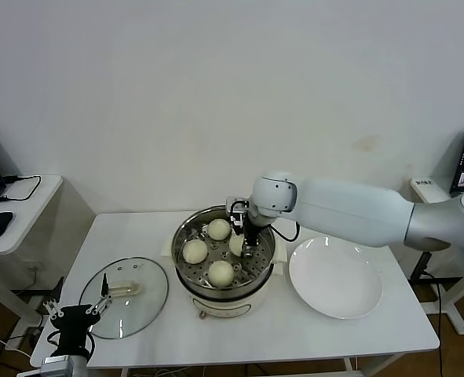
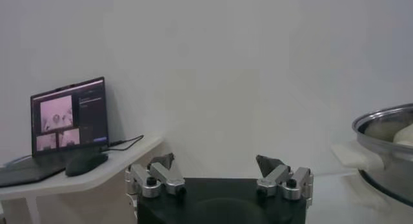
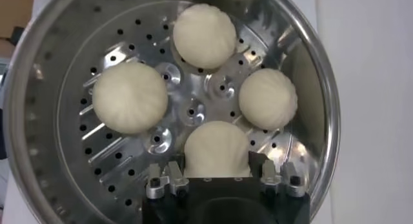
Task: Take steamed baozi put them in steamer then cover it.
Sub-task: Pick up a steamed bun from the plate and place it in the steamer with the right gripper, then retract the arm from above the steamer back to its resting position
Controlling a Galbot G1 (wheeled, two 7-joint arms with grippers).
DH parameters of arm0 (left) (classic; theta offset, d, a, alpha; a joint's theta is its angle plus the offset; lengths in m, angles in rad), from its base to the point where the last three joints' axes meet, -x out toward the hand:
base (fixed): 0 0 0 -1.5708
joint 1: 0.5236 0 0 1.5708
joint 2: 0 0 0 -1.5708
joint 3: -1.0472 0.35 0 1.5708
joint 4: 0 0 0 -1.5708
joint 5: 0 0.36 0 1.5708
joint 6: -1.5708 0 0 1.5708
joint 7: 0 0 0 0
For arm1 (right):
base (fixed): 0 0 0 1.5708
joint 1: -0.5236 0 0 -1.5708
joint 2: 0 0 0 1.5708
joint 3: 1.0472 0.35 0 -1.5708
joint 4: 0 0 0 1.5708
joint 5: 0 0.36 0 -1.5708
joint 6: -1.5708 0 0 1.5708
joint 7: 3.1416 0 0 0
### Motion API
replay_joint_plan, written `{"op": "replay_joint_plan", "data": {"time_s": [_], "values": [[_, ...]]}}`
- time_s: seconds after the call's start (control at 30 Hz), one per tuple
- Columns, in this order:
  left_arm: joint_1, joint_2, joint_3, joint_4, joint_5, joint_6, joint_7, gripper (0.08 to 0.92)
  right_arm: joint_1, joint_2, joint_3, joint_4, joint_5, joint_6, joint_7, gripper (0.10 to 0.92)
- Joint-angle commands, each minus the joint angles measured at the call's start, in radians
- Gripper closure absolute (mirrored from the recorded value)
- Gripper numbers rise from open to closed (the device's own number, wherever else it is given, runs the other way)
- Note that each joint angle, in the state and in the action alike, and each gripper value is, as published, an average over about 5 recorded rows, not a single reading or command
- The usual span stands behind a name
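Buns [image 3: 201, 35] numbered four, and all lay on the holed tray inside the steamer [image 1: 182, 236] at the middle of the white table [image 1: 310, 330]. The right gripper [image 3: 217, 172] reached down into the pot, and one bun sat between its jaws, which stood on either side of it; whether they pressed it or had let go could not be told. The other three lay just beyond the jaws, near each other around the tray's centre. A bare white plate [image 1: 335, 277] rested on the table beside the steamer, under the right arm. The left gripper [image 1: 78, 306] was held level well above the table's near corner with jaws spread wide and nothing between them, and the glass lid [image 1: 129, 287] lay flat just past them.
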Motion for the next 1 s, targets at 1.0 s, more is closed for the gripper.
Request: {"op": "replay_joint_plan", "data": {"time_s": [1.0], "values": [[-0.007, 0.011, 0.016, 0.053, 0.038, -0.024, 0.001, 0.177, -1.413, -0.272, 1.505, 0.367, -0.107, 0.738, 0.691, 0.203]]}}
